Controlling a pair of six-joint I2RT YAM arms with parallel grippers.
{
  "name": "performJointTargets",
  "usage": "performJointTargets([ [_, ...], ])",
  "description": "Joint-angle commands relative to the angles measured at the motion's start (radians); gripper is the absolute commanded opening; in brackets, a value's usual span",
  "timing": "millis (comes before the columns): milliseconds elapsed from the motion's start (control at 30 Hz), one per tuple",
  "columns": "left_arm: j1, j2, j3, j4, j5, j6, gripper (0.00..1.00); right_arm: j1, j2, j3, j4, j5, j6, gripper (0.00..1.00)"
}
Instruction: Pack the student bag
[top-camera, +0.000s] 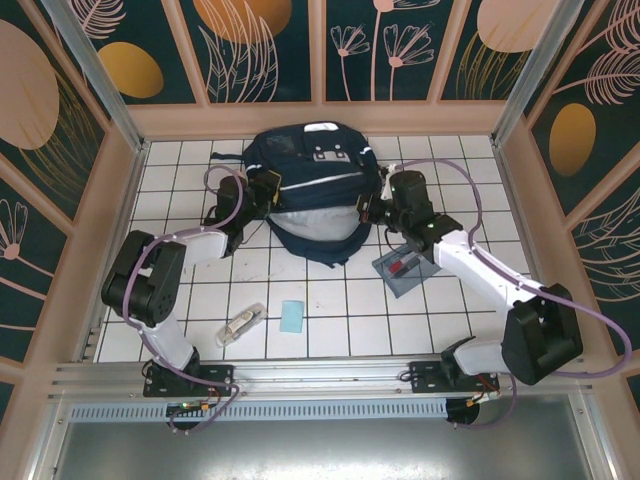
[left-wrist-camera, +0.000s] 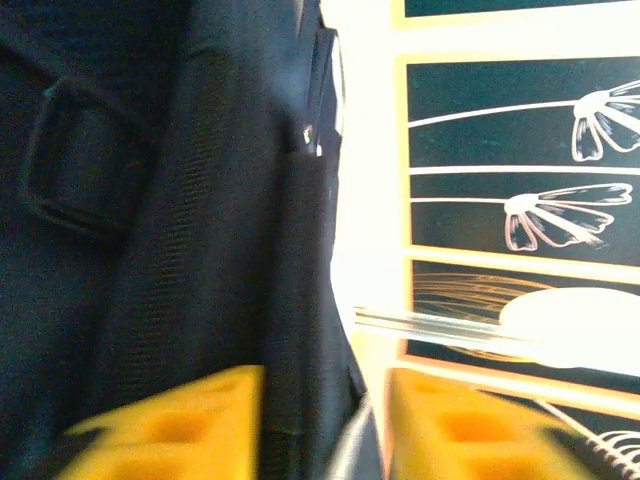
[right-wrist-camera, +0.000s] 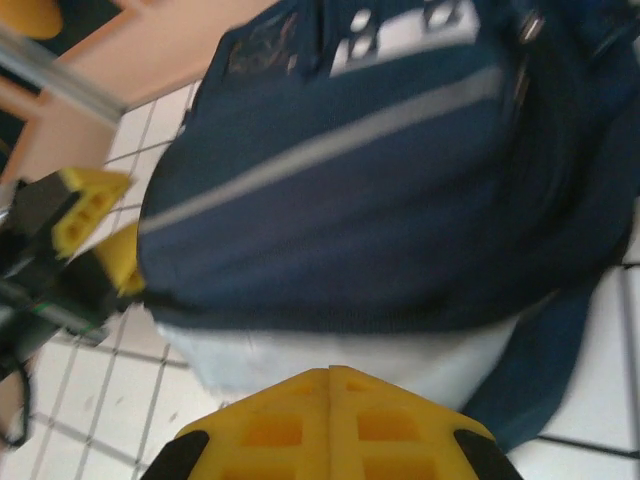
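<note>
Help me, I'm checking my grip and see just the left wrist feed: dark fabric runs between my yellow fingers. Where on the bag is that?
Observer: The top view puts the left gripper at the left edge of the student bag.
Operator: And the other arm?
Observer: The right gripper is shut, its tips right at the bag's light grey patch.
Operator: What's loose nearby?
Observer: A light blue square, a whitish tube and a grey pouch lie on the table in front of the bag.
</note>
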Motion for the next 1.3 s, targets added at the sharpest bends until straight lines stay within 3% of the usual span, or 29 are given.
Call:
performJointTargets([
  [0,0.010,-0.141,-0.014,-0.149,-0.003,0.195,0.65,-0.043,-0.004,0.028,-0.092,0.157,-0.077,0.01],
  [133,0.016,-0.248,-0.001,-0.354,-0.074,0.363,0.73,-0.109,0.048,0.010,-0.042,0.061,-0.059,0.23],
  [267,0.016,-0.288,0.062,-0.529,-0.112,0.549,0.74,-0.137,0.131,-0.006,0.036,-0.010,-0.031,0.62],
  [333,0.015,-0.283,0.089,-0.584,-0.114,0.605,0.75,-0.144,0.184,-0.008,0.081,-0.042,-0.021,0.70],
  [467,0.016,-0.264,0.105,-0.616,-0.092,0.657,0.75,-0.163,0.292,0.000,0.163,-0.104,0.008,0.71],
  [533,0.016,-0.242,0.166,-0.642,-0.068,0.727,0.75,-0.167,0.339,0.024,0.149,-0.080,0.040,0.67],
  [700,0.015,-0.166,0.399,-0.885,-0.124,0.958,0.73,-0.131,0.414,0.021,0.235,-0.126,0.141,0.36],
  [867,0.016,-0.191,0.409,-0.849,-0.144,0.979,0.74,-0.018,0.459,0.046,0.298,-0.165,0.228,0.24],
  [1033,0.016,-0.227,0.389,-0.783,-0.153,0.962,0.75,0.104,0.482,0.073,0.397,-0.242,0.359,0.31],
  [1167,0.016,-0.233,0.400,-0.773,-0.184,0.986,0.75,0.130,0.450,0.099,0.398,-0.302,0.356,0.50],
  [1267,0.015,-0.213,0.421,-0.785,-0.177,1.015,0.76,0.115,0.390,0.113,0.305,-0.333,0.284,0.60],
])
